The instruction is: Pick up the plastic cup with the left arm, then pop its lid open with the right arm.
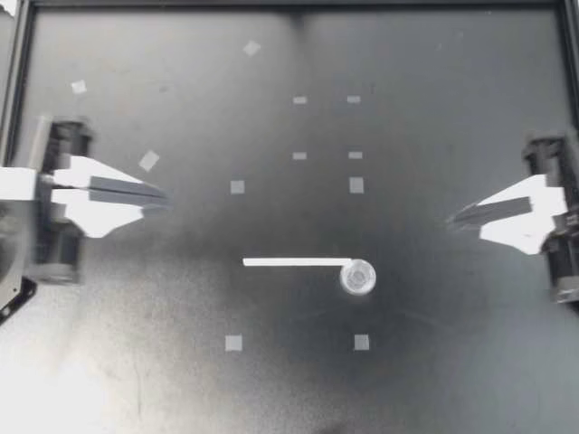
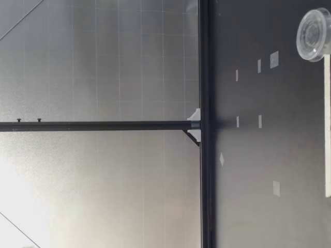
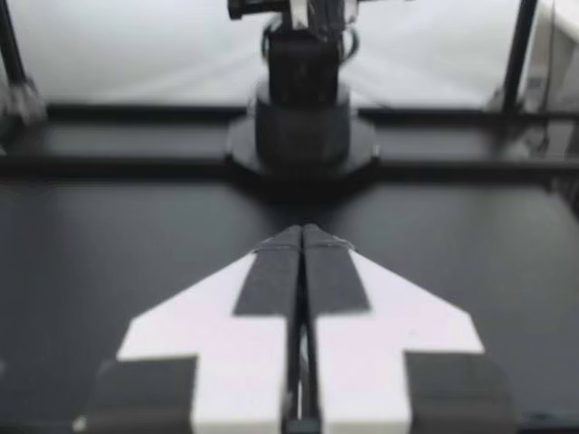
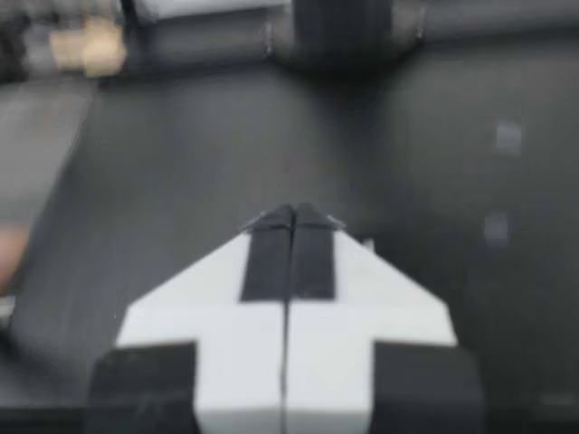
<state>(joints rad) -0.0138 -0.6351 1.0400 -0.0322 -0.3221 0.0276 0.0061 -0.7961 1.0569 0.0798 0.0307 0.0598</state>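
Note:
A small clear plastic cup [image 1: 357, 277] stands on the black table, near the front middle. A white strip [image 1: 297, 262] lies flat beside it, one end touching the cup. The low view shows the same cup [image 2: 314, 34] and strip [image 2: 327, 129] close to that camera. My left gripper [image 1: 168, 198] hovers at the left edge, shut and holding nothing, its tips pointing toward the middle. My right gripper [image 1: 450, 220] mirrors it at the right edge, shut and holding nothing. Each wrist view shows its own gripper, left [image 3: 302, 233] and right [image 4: 293, 212], with fingers pressed together.
Several small pale tape squares [image 1: 356, 184] mark the table. A dark frame rail [image 1: 289, 5] runs along the back edge. The other arm's base [image 3: 301, 127] stands ahead of my left gripper in its wrist view.

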